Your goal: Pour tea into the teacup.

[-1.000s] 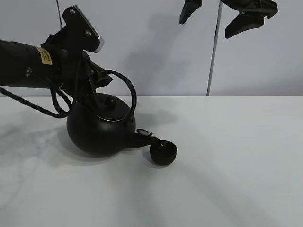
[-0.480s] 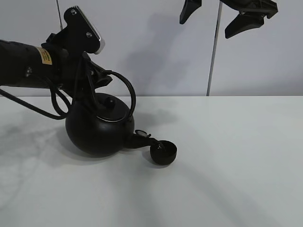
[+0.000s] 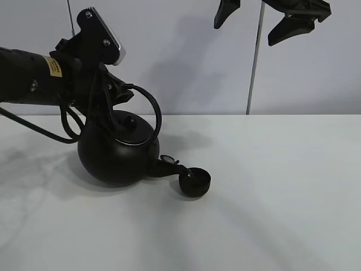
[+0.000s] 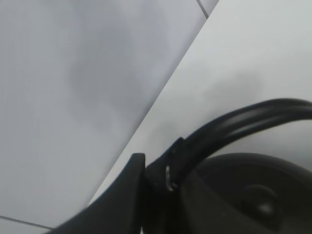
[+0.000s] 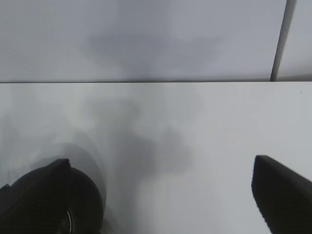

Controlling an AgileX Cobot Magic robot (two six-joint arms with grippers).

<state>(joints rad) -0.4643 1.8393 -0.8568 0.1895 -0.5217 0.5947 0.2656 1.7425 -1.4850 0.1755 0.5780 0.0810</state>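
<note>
The round black kettle hangs tilted over the white table, its spout reaching down to the rim of the tiny black teacup on the table. My left gripper is shut on the kettle's arched handle. The left wrist view shows a finger clamped on the handle above the kettle lid. My right gripper is open and empty, high above the table at the back right. Its fingertips frame bare table in the right wrist view.
A white table runs to a pale back wall with a vertical seam. The left arm's cable loops down behind the kettle.
The kettle has shifted very slightly left and up in the left gripper. The teacup and the right gripper have not moved.
</note>
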